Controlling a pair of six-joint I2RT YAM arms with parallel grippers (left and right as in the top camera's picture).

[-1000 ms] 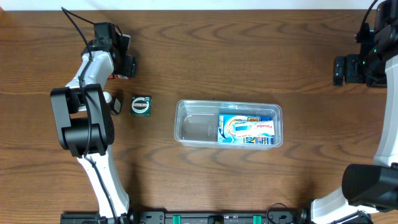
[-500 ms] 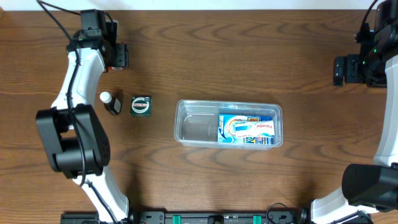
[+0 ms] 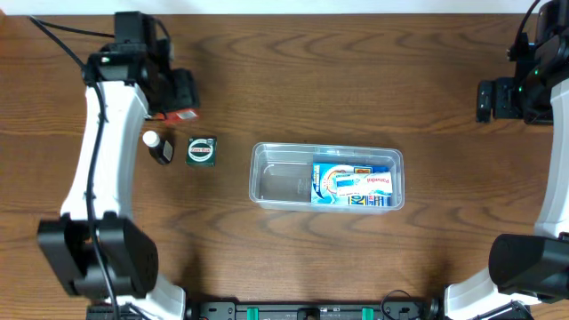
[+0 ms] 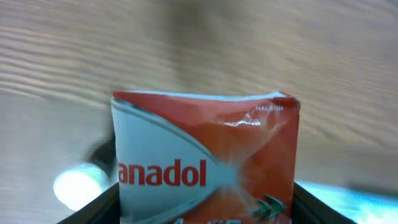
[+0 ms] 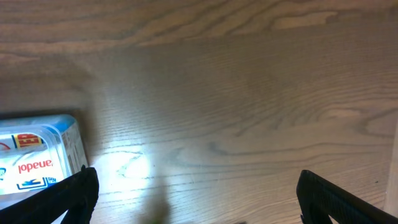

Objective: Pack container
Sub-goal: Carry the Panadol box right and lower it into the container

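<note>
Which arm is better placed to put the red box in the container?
Left: the left gripper holds the red box. The right gripper is open and empty, off past the container's far end.

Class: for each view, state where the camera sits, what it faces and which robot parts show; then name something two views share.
Overhead: above the table, looking down at the container; left gripper and right gripper show.
Left wrist: on the left gripper, facing the red Panadol box between its fingers.
Right wrist: on the right gripper, facing the table; open fingers at bottom corners.
Shared: overhead and right wrist both show the blue Panadol box in the container.
</note>
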